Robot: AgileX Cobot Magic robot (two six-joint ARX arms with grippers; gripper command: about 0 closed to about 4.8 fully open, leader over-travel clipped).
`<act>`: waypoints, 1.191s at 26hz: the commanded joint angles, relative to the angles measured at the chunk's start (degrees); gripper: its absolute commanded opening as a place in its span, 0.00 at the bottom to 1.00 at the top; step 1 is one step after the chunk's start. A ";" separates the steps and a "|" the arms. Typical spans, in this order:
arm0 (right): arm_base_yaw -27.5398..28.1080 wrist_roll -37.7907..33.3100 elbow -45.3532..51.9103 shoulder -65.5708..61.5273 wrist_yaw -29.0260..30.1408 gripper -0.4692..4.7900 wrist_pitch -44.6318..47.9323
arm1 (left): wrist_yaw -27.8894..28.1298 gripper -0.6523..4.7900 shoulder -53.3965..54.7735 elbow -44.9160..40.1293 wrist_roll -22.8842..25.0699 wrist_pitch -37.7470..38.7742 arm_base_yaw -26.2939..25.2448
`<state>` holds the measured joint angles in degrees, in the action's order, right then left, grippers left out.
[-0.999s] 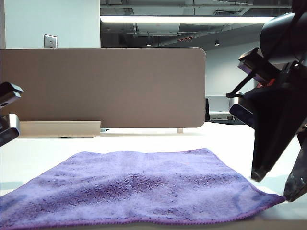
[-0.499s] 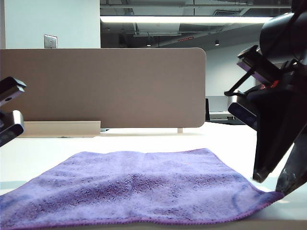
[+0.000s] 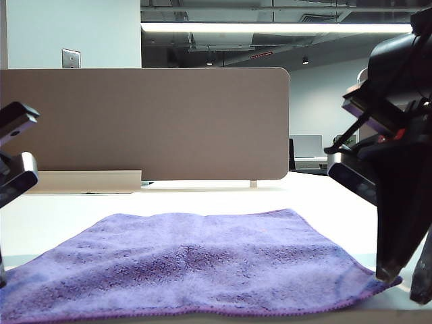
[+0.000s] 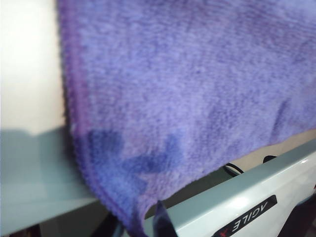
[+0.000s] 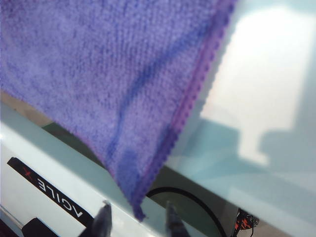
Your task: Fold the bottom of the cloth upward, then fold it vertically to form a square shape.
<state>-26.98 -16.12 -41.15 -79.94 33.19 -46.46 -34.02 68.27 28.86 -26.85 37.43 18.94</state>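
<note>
The purple cloth (image 3: 202, 260) lies spread flat on the white table (image 3: 67, 216). In the left wrist view the cloth (image 4: 187, 89) has its near left corner hanging over the table edge, and my left gripper (image 4: 139, 217) is part open around that corner with a finger on each side. My right gripper (image 3: 403, 283) is at the near right corner. In the right wrist view it (image 5: 137, 207) stands open, with the tip of the cloth (image 5: 98, 74) between its fingers and a gap on both sides. In the exterior view the left arm's wrist (image 3: 15, 177) shows at the edge.
A beige partition panel (image 3: 145, 121) stands along the table's far side. Below the near table edge the robot's white base (image 4: 247, 217) (image 5: 54, 190) shows in both wrist views. A black cable (image 5: 187, 197) runs there too.
My right gripper has sunk and shifted right to the cloth's near right corner, its fingers narrowing. The left wrist has tilted slightly. The cloth lies as before.
</note>
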 commanded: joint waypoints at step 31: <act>0.00 0.57 -0.04 -0.55 2.97 0.24 2.62 | 2.54 0.20 -0.07 -0.07 2.84 0.98 0.00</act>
<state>-26.98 -15.64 -41.15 -80.60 35.75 -44.38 -31.46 68.27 28.86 -24.05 38.65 18.94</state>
